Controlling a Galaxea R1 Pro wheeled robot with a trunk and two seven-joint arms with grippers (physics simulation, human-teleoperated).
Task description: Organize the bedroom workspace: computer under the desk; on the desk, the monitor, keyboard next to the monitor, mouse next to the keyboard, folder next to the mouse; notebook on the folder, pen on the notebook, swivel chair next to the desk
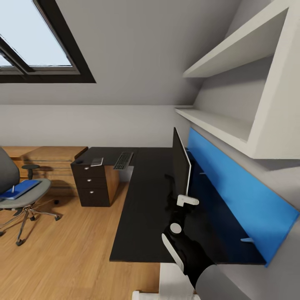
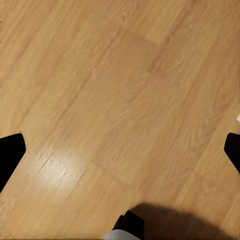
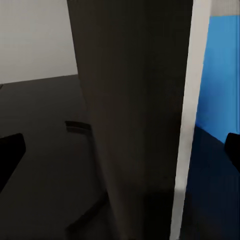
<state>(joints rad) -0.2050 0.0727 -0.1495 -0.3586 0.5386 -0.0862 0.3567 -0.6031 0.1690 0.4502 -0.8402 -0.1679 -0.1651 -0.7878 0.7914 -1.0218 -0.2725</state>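
The monitor (image 1: 181, 166) stands edge-on on the black desk (image 1: 141, 208), near the blue back panel. My right gripper (image 1: 183, 200) is at the monitor's lower edge; in the right wrist view the monitor (image 3: 135, 125) sits between the wide-apart fingers (image 3: 10, 155), so the right gripper (image 3: 120, 155) is open. The keyboard (image 1: 123, 160) lies on the far part of the desk, with a pale flat notebook (image 1: 97, 161) and a small dark object (image 1: 79, 161), too small to identify, beside it. The blue folder (image 1: 18, 188) rests on the swivel chair (image 1: 25, 198) at the left. My left gripper (image 2: 120, 150) hangs open over the wooden floor.
A dark drawer unit (image 1: 95, 185) stands under the desk's far end. White shelves (image 1: 225, 121) jut out above the blue back panel (image 1: 237, 187). A low wooden bench (image 1: 46, 156) runs along the far wall. The wooden floor (image 1: 75, 246) lies between chair and desk.
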